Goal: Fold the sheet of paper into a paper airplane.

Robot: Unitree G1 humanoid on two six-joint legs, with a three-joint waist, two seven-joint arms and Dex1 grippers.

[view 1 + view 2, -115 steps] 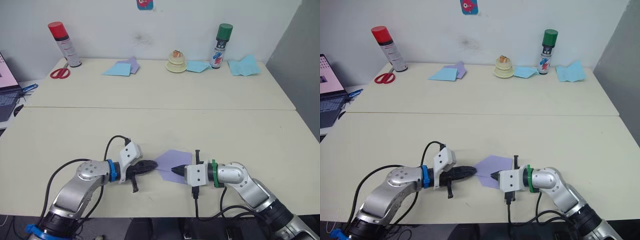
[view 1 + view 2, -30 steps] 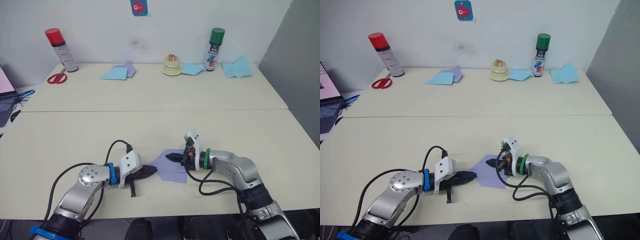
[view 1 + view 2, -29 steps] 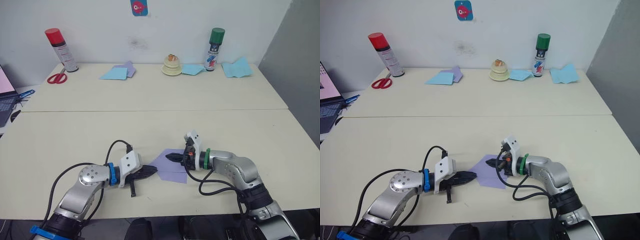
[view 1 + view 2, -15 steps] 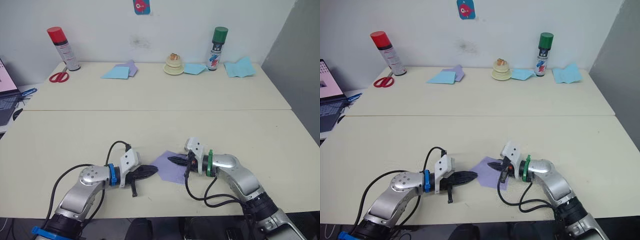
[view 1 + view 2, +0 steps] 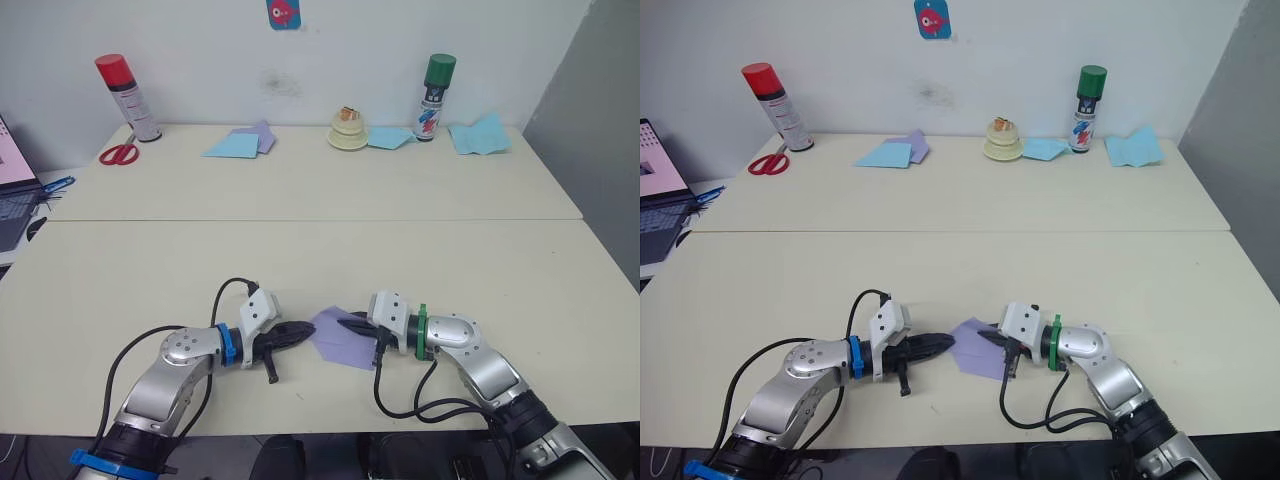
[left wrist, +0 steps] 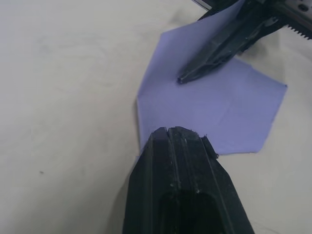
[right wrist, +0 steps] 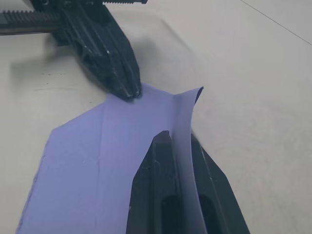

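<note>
the desk (image 5: 300, 250) is wide and pale, and the work happens at its near edge, between the two arms. there the sheet of paper (image 5: 345, 340) lies almost flat, lavender, already folded into a small five-sided shape with a point.

as i judge it, the task is at an early or middle stage. the corner folds that make the nose seem done, because the outline comes to a point and a crease line is visible in the right wrist view. it is not yet a paper airplane: the fold along the middle and the wing folds remain to do, and the shape is still wide and flat.

the point of the paper is turned toward the robot's left, toward the left pincer (image 5: 300, 331), and the broad straight end is on the right side. so the long axis runs roughly left to right, along the near edge of the desk, a little slanted.

the left pincer has its fingers pressed together, and its tip touches the pointed corner of the paper and seems to hold it down on the desk (image 6: 178, 134).

the right pincer (image 5: 990, 337) comes from the opposite side, over the far part of the sheet. in the right wrist view one edge of the paper curls up and passes between its two fingers (image 7: 156, 161), so it pinches that raised flap.
</note>
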